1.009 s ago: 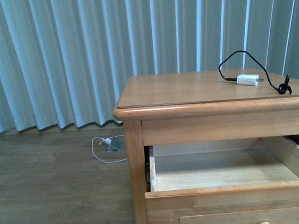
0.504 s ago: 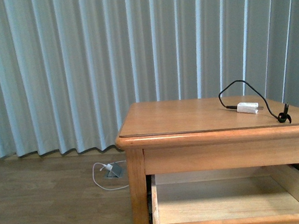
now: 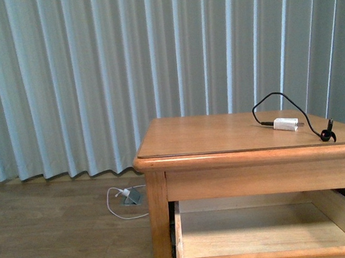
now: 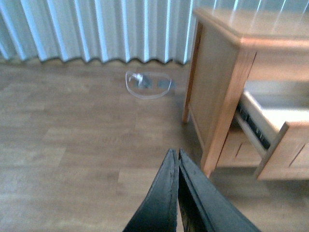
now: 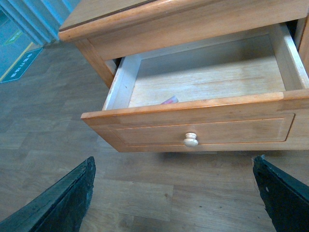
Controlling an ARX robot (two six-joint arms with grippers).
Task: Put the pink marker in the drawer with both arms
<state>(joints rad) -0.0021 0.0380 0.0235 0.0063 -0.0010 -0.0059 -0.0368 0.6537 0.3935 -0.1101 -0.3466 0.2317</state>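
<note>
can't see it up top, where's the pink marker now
In the right wrist view the pink marker lies inside the open drawer, just behind its front panel.

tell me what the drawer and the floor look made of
Drawer: looks like wood, honey-coloured with a smooth, slightly glossy varnish; grain lines show on its front and base. Floor: grey-brown planks with visible grain and seams, possibly laminate or vinyl; the look leaves it open.

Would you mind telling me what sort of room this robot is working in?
Most likely a bedroom, or a mock-up of one: a wooden nightstand with its drawer pulled open, floor-length pale curtains behind it, and a charger lying on top.
</note>
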